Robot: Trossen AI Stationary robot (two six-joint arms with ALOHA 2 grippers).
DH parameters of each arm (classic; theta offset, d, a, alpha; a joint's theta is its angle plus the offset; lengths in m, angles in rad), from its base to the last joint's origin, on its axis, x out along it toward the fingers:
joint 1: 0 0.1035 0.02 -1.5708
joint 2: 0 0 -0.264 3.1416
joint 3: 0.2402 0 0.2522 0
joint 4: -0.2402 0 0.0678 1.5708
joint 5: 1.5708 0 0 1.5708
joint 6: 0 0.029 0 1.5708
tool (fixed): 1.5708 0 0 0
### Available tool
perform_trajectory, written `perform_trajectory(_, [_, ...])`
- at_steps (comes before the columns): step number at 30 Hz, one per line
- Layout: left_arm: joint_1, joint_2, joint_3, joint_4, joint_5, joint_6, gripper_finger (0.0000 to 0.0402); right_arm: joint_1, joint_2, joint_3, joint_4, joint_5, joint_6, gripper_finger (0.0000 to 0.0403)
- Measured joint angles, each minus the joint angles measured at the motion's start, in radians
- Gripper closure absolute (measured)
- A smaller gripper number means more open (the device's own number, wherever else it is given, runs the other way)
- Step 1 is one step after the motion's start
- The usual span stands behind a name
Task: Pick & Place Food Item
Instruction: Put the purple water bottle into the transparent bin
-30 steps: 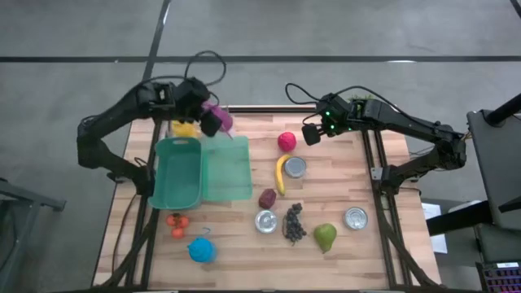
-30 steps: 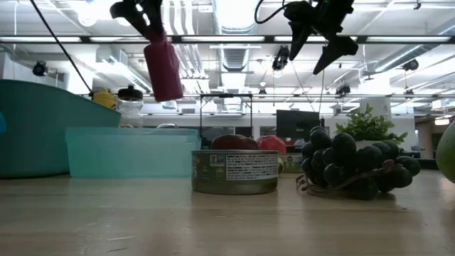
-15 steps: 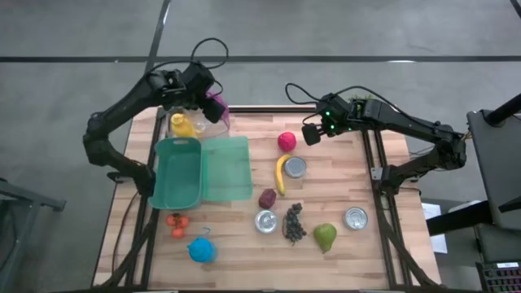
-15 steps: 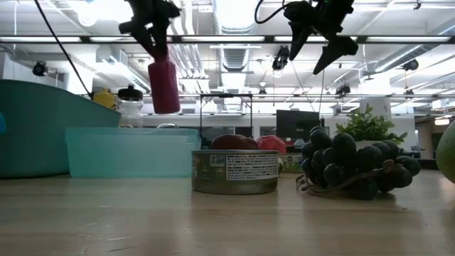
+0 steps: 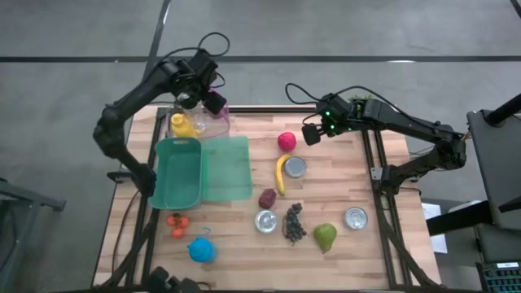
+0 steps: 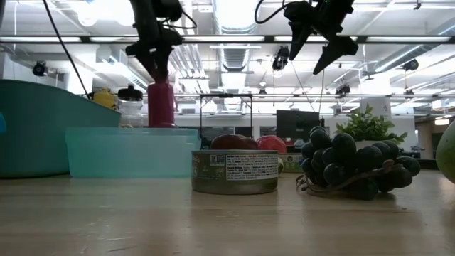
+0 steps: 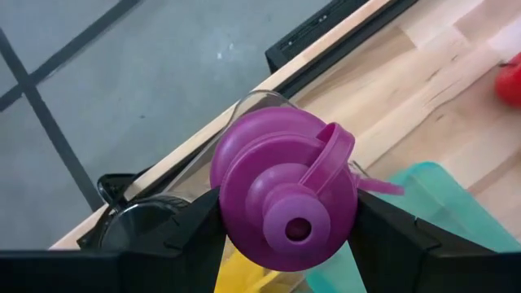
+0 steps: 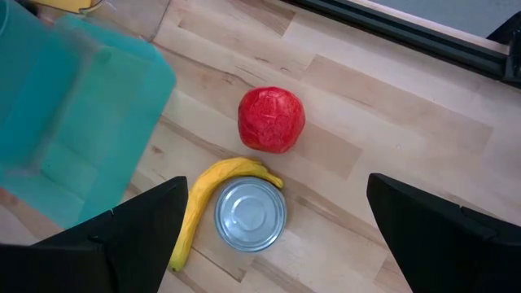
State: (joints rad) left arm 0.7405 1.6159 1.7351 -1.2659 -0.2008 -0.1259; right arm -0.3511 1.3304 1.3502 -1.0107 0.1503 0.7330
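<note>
1. From desk height, nearest the lens sits a labelled tin can, with a bunch of dark grapes just beside it. That view hides the can's lid; the high view shows it as a silver disc near the front edge of the desk.
2. The overhead view picks up all the front-row items: a green pear, another can, a blue round thing and small red-orange pieces.
3. Mid-desk lies a teal bin with its lid touching its side. At desk height the lid shows only as a pale translucent wall.
4. Farther back, a banana curves against a third can, with a red apple behind them. The right wrist view shows these three plainly: banana, can, apple.
5. The right claw hangs above the desk near the apple, fingers spread wide and holding nothing.
6. At the far left corner the left claw pinches a purple-capped bottle from both sides. The low view shows the bottle upright behind the lid, its base hidden, so I cannot tell if it touches the desk.
7. The left wrist view looks straight down on its purple cap, over the desk's back edge.
8. Beside it stands a yellow bottle.
</note>
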Motion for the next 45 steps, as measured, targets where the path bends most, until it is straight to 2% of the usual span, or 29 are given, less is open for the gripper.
perform_trajectory(9, [0.035, 0.042, 0.0, 0.03, 0.006, 0.048, 0.0178, 0.0, 0.0, 0.0, 0.0, 0.0, 0.0, 0.0025])
perform_trajectory(27, [0.167, 0.143, 0.016, 0.046, 0.167, 0.103, 0.0178, 0.0, 0.0, 0.0, 0.0, 0.0, 0.0, 0.0025])
perform_trajectory(45, [0.184, 0.172, 0.006, 0.044, 0.197, 0.122, 0.0178, 0.0, 0.0, 0.0, 0.0, 0.0, 0.0, 0.0025])
